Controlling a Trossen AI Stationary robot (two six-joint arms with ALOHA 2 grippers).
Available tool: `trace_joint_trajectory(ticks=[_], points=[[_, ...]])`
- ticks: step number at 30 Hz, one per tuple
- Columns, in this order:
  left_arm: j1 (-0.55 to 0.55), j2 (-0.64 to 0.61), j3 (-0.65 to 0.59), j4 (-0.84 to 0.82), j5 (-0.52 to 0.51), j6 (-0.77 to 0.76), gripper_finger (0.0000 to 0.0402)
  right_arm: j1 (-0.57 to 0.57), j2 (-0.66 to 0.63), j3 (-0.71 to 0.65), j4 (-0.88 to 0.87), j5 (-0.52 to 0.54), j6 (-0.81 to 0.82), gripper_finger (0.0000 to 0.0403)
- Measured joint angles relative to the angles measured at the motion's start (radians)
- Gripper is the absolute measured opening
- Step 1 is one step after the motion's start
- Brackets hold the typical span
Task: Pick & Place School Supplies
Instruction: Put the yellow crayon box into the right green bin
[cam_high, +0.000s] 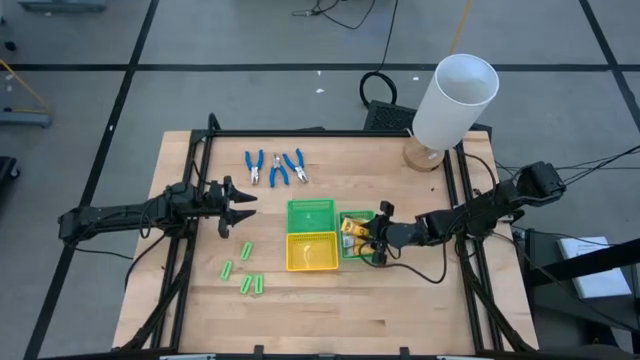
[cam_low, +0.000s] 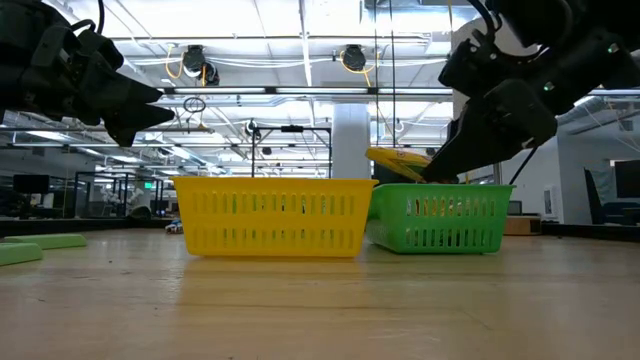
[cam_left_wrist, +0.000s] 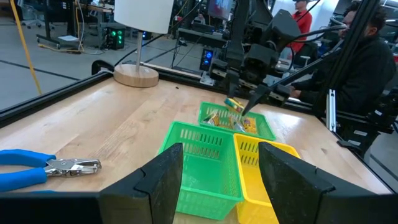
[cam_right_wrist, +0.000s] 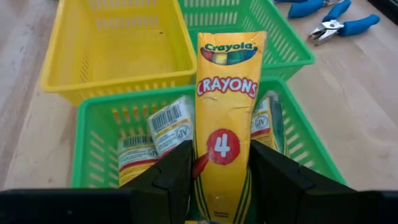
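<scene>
Right gripper (cam_right_wrist: 221, 180) clamped on a yellow-orange Crayola crayon packet (cam_right_wrist: 225, 118), held just above the green plastic basket tray (cam_right_wrist: 93, 134) that sits beside the yellow plastic basket tray (cam_high: 311, 252). More packets (cam_right_wrist: 163, 134) lie inside that green tray. Left gripper (cam_high: 240, 205) hangs spread wide and empty, on the yellow tray's far side. Light-green sticks (cam_high: 245, 268) lie on the wooden table near the yellow tray; blue-handled pliers (cam_high: 275, 167) lie beyond it.

Bright, even light came from overhead ceiling lamps (cam_low: 345, 57), which glared white in the low view. Shadows on the wooden table (cam_high: 400, 300) were soft and faint. The near tabletop in the low view was blurred; the crayon packet (cam_right_wrist: 227, 118) showed sharp
</scene>
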Motion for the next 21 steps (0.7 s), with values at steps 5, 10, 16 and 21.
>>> trace_joint_trajectory(ticks=[5, 10, 16, 21], points=[[0.0, 0.0, 0.0, 0.0, 0.0, 0.0, 0.0214, 0.0, 0.0, 0.0, -0.021, 0.002, 0.004, 0.0141], [0.0, 0.0, 0.0, 0.0, 0.0, 0.0, 0.0214, 0.0, 0.0, 0.0, -0.048, 0.003, 0.051, 0.0141], [0.0, 0.0, 0.0, 0.0, 0.0, 0.0, 0.0214, 0.0, 0.0, 0.0, -0.051, 0.003, 0.052, 0.0141], [0.0, 0.0, 0.0, 0.0, 0.0, 0.0, 0.0214, 0.0, 0.0, 0.0, -0.051, 0.003, 0.089, 0.0141]])
